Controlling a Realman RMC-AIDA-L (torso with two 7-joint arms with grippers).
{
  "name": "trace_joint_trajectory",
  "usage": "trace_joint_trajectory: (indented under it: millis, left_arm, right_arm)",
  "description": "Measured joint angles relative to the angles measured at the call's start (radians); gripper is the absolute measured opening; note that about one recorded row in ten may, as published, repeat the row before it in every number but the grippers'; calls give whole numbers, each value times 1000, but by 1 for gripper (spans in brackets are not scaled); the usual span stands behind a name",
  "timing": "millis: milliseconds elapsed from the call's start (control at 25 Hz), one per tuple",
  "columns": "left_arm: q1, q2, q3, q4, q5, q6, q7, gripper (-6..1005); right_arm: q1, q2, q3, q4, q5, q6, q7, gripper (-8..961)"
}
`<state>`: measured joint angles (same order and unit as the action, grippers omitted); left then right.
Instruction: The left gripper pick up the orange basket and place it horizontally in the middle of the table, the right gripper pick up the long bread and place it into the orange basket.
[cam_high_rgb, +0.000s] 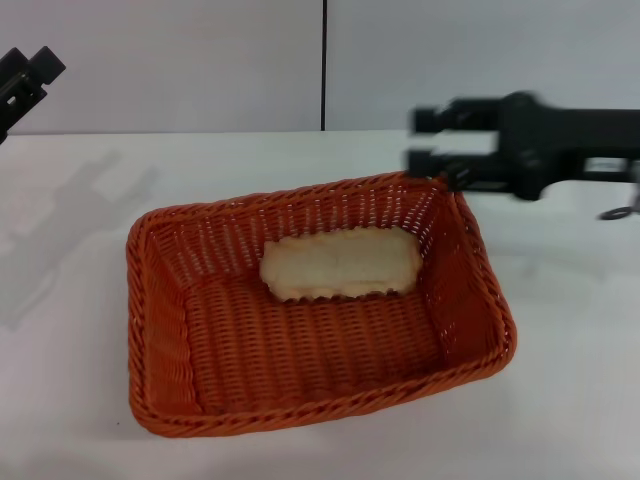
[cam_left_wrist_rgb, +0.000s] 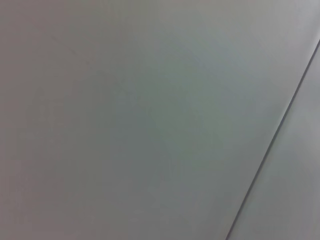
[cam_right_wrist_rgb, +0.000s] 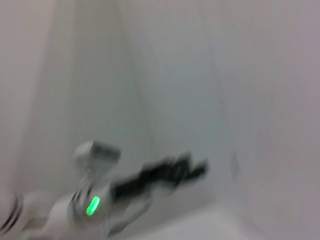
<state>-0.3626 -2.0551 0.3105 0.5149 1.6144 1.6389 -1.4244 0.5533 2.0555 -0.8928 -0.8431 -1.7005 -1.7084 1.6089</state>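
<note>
Orange basket (cam_high_rgb: 320, 400) on white table (cam_high_rgb: 560, 400), long bread (cam_high_rgb: 340, 263) inside, right gripper (cam_high_rgb: 425, 140) fingers parted, empty, left gripper (cam_high_rgb: 25, 75) fingers unclear.

Orange basket (cam_high_rgb: 200, 340): woven wicker-like, ribbed, braided rim, slight sheen. Long bread (cam_high_rgb: 340, 262): pale, matt, soft-looking crust. Table (cam_high_rgb: 570, 400): smooth white, matt. Right gripper (cam_high_rgb: 425, 140), just beyond basket: black, matt, plastic-looking.
</note>
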Motion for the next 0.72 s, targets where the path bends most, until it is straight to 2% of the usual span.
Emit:
trace_joint_trajectory:
  millis: [240, 280, 560, 600, 720]
  left_arm:
    - [2, 0, -4, -38, -20, 9, 61, 813]
    - [1, -1, -4, -81, -60, 10, 137, 813]
    - [-3, -1, -5, -108, -90, 9, 194, 812]
    - [2, -2, -7, -184, -175, 9, 319, 812]
    - [5, -2, -8, -212, -202, 10, 373, 812]
  right_arm:
    - [-97, 0, 222, 187, 167, 6, -289, 624]
    - [-108, -1, 261, 216, 177, 7, -329, 624]
    - [-177, 9, 536, 339, 191, 8, -525, 623]
    - [-189, 12, 584, 356, 196, 8, -556, 623]
    - [-210, 14, 702, 419, 205, 9, -629, 623]
